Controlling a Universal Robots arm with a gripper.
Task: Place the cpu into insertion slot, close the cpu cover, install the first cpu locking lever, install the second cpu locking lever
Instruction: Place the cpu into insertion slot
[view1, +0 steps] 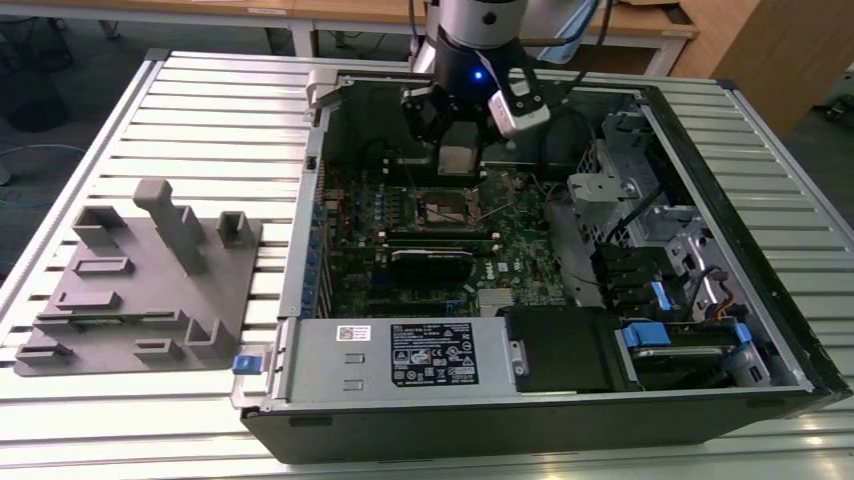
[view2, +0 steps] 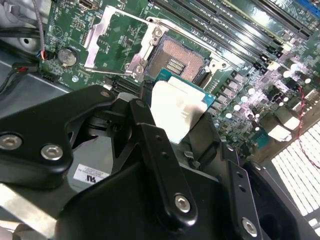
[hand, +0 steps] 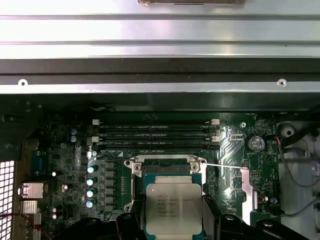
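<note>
End effector (hand: 173, 222) first: its two black fingers (hand: 212, 225) are squeezed tight on the cpu (hand: 173, 202), one on each side, with the chip's grey face showing. It hangs inside the open computer case (view1: 534, 420) that sits on the desk (view1: 134, 100), over the far part of the green board. The cpu is up in the air, right above the insertion slot (view2: 177, 60), not down in it. The cpu cover (view2: 96, 42) is flipped open beside the slot, so the slot is bare. I think this is the very first step, putting the cpu in. For that, the chip has to line up square with the slot, stay flat and go down softly, because the slot's tiny pins look easy to bend. The cover and both levers are not done yet.
</note>
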